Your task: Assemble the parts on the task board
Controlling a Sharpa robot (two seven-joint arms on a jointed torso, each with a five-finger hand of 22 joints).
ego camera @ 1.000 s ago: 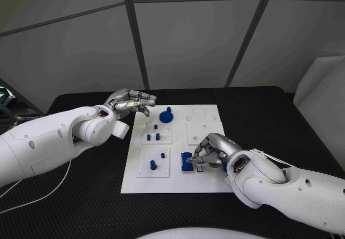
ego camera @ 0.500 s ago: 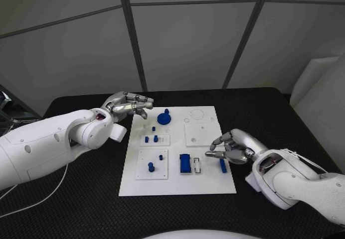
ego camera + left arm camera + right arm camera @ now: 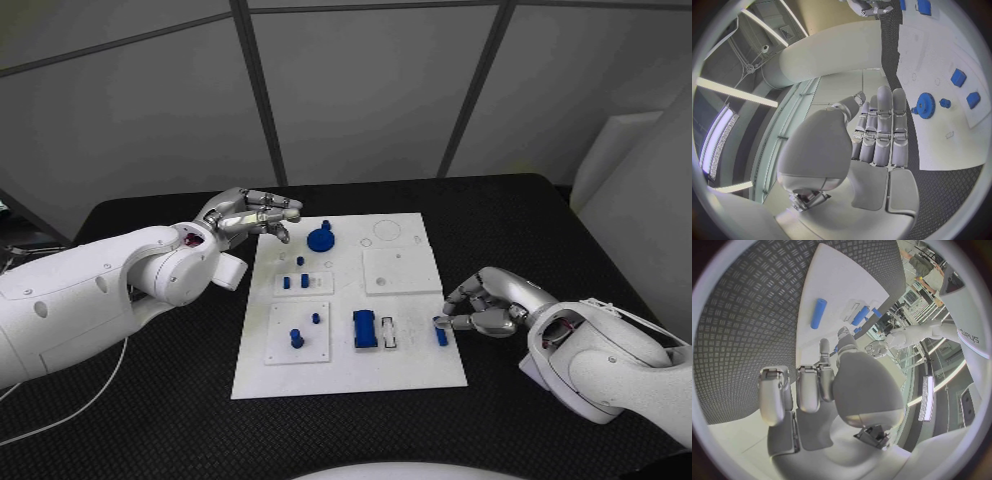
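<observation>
Right robot hand (image 3: 488,307) over task board's right edge, blue rod (image 3: 441,336) left lying

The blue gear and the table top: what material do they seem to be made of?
The blue gear looks like matte plastic, perhaps printed: uniform colour, no metallic shine. The table top looks like black rubber or textured sheet, judging by its raised tread pattern.

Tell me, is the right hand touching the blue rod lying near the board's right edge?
Apart. In the right wrist view, bare white board separates the right hand from the blue rod.
</observation>
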